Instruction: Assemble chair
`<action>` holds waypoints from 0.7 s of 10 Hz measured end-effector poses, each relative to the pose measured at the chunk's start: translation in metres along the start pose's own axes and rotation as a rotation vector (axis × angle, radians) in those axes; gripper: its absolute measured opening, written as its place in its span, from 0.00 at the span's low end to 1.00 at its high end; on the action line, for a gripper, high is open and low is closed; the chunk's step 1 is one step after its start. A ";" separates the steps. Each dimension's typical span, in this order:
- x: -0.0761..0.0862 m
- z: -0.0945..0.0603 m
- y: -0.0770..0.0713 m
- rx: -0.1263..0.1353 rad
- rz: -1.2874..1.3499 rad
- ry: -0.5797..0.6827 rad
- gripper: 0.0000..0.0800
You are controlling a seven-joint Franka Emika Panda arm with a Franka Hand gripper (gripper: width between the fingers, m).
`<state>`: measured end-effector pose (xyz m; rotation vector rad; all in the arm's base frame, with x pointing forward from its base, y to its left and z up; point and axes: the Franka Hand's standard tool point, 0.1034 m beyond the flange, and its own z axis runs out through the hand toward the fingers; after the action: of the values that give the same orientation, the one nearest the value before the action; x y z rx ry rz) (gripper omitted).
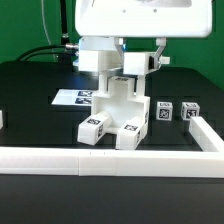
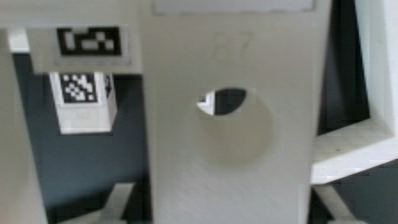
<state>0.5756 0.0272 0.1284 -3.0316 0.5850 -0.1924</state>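
Chair [image 1: 112, 105] is standing in the middle of the exterior view as one blocky white piece. Its long axis is running upright, and its two tagged feet are resting on the black table [image 1: 30, 120] near the lower centre. It is lying straight below the arm, so any coming move is depending on that vertical line between wrist and feet.

The gripper [image 1: 122, 68] is reaching down from the upper centre onto its top. The jaws are standing narrow and, as far as I can judge, are clamping an upright part of it. In the wrist view a broad white panel [image 2: 231, 160] with a round hole [image 2: 222, 100] is filling the frame.

Two small loose cubes [image 1: 163, 110] [image 1: 187, 112] are waiting at centre right, apart from it.
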 end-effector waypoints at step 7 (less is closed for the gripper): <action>-0.001 0.001 0.004 0.009 0.026 0.004 0.36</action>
<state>0.5738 0.0237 0.1270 -3.0144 0.6212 -0.1997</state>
